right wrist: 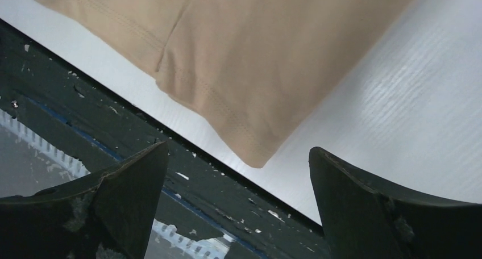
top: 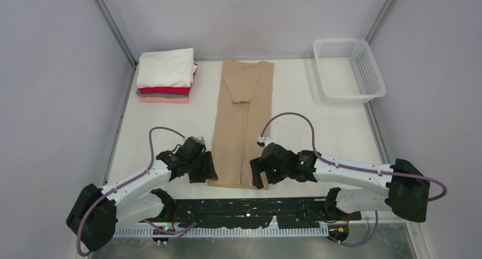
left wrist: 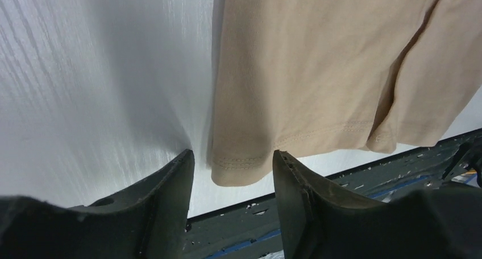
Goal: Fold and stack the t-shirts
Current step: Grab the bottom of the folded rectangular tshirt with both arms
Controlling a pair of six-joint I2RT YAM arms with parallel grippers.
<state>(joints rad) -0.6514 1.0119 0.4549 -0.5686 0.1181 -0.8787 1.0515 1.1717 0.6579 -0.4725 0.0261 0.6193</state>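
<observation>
Lengthwise down the tabletop's (top: 318, 128) middle lies the tan t-shirt (top: 243, 122), sides folded in, hem at the near edge. It looks soft, limp and light, best pinched at both hem corners. The left gripper (left wrist: 233, 157) straddles its corner without pinching; the right gripper (right wrist: 239, 151) gapes wide over the other.

Soft matt cloth on the tan shirt (top: 241, 122), fine-knit, with stitched hems. Same matt cloth in the folded stack (top: 166, 71). Smooth white table (top: 318, 128), looks faintly glossy with a fine streaked grain. White plastic mesh for the basket (top: 372, 71). Matt black plastic fingers (left wrist: 165, 196), dusty and scuffed. Dark rail (right wrist: 85, 94), paint chipped and flecked white.
</observation>
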